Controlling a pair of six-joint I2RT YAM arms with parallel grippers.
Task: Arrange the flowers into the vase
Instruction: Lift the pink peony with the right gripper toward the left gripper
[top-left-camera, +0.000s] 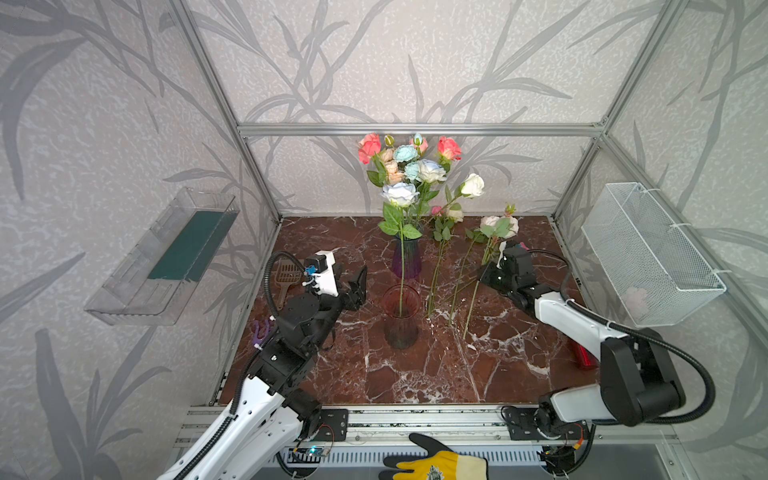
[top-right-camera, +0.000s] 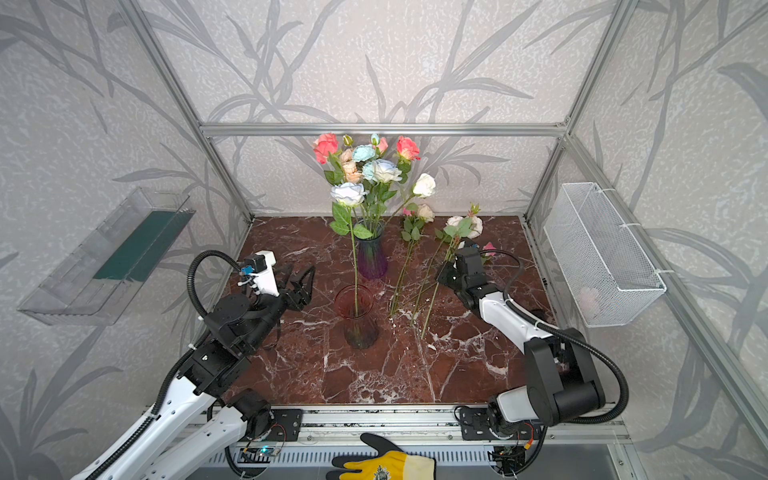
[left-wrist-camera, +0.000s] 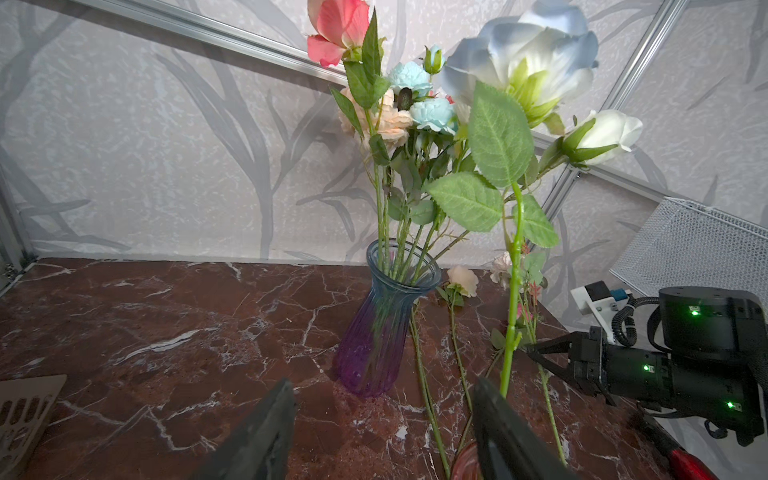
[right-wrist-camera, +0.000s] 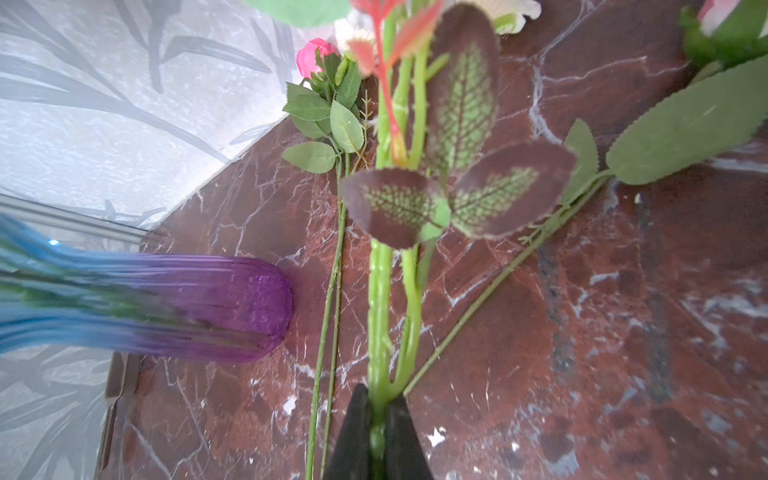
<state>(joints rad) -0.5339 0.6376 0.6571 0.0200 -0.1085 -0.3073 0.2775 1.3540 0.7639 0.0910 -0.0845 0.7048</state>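
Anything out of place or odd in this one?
A yellow glove lies outside the table, at the rig's front edge. A brown scoop and a purple item sit by the table's left edge, unrelated to the task.

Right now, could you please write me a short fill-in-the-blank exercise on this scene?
The red vase holds only ___ rose.
The right gripper is shut on a green ___.
The left gripper has its jaws ___.
The back vase, holding the bouquet, is blue at the neck and ___ at the base.
Missing words: one; stem; open; purple.
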